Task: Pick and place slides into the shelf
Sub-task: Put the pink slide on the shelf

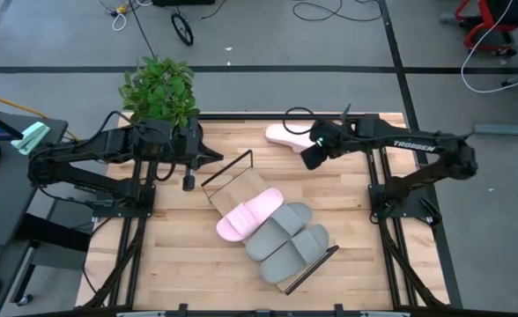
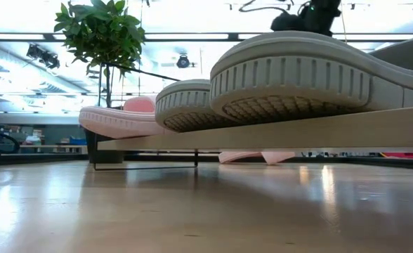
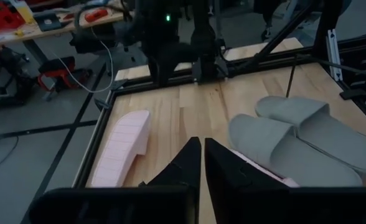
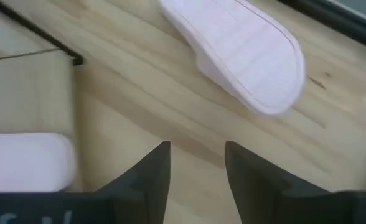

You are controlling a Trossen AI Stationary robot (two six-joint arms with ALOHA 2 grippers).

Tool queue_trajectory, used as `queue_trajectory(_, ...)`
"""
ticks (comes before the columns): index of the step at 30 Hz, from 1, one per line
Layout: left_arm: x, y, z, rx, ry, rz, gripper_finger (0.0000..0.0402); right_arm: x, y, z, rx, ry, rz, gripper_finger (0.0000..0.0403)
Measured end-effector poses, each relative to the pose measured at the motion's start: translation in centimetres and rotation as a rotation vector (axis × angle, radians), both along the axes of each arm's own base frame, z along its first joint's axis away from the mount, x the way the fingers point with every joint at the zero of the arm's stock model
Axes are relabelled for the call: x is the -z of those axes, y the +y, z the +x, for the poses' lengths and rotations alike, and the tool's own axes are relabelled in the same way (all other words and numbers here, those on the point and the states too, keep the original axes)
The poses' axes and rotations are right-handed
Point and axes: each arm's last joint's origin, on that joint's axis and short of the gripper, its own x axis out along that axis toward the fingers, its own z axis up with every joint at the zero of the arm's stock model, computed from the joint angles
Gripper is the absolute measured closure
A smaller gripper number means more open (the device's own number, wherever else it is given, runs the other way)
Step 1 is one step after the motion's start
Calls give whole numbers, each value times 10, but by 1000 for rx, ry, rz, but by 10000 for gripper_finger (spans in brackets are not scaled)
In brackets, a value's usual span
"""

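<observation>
On the shelf (image 1: 233, 180), three slides, right claw (image 4: 197, 165) open above fourth pink slide (image 4: 239, 53)

Left end effector (image 3: 201, 163) nearly closed, right end effector (image 4: 197, 163) parted, both empty.

Three slides (image 1: 275, 229) lie on the shelf (image 1: 228, 187); a fourth pink slide (image 1: 285, 135) lies beside the right tool (image 1: 312, 151).
</observation>
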Motion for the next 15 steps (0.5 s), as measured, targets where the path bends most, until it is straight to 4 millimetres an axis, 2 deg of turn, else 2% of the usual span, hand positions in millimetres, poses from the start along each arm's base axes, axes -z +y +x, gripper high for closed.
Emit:
queue_trajectory(8,-7,0,2,15,-69,50,371,32,-7,-24,134,44,61,245)
queue_trajectory(15,-4,1,21,14,-96,51,364,53,-3,-46,249,-30,84,245)
